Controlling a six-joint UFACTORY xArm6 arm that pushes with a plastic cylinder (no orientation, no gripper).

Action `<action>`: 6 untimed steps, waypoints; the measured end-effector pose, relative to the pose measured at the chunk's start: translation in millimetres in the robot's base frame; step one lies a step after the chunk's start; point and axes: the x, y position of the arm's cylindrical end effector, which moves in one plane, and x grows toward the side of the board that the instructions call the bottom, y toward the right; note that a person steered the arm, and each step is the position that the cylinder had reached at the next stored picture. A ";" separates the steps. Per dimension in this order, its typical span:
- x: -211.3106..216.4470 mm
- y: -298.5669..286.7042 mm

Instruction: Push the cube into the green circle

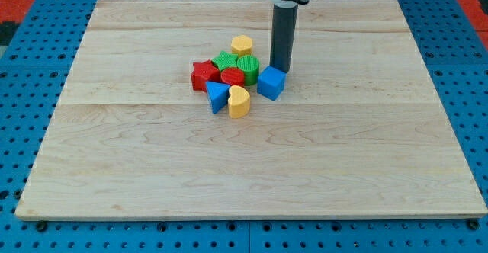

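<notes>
Blue cube (271, 83) touching my tip (280, 71)

surface: pale wooden board (252, 169) | surround: blue perforated panel (30, 70)

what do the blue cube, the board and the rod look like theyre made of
Blue cube: likely plastic, matte, uniformly coloured.
Board: light wood, visible grain and plank seams, smooth finish.
Rod: dark, smooth, slightly sheened, plastic or metal, unclear; my tip sits just behind the cube.

You get bright, even overhead light and sharp focus, with only soft short shadows beneath the dark rod's tip (279, 71).
</notes>
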 end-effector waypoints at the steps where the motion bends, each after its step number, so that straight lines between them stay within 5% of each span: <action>1: 14.8 51.1; 5: 39.9 -17.9; 6: 27.2 10.5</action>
